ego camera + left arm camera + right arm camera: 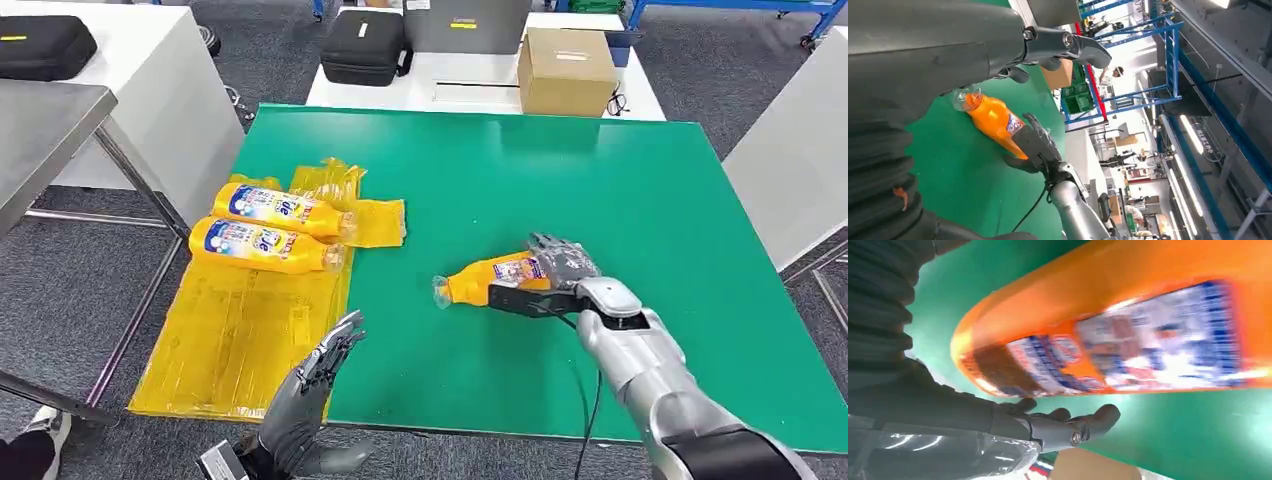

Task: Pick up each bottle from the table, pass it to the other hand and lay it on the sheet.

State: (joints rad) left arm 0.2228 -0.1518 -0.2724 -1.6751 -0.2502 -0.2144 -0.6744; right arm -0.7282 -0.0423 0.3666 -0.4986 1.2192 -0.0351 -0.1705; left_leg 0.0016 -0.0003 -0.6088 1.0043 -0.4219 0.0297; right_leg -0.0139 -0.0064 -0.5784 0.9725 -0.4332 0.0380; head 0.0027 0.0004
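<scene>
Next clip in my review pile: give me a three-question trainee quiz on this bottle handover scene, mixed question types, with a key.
1. True or false: three bottles already lie on the yellow sheet.
2. Multiple choice: the right hand is
A. resting open on the cardboard box
B. around the orange bottle on the green table
C. on the black case
3. Fill in: the left hand holds ____ and its fingers are apart.

Key
1. False: two bottles lie there, side by side.
2. B
3. nothing
</scene>
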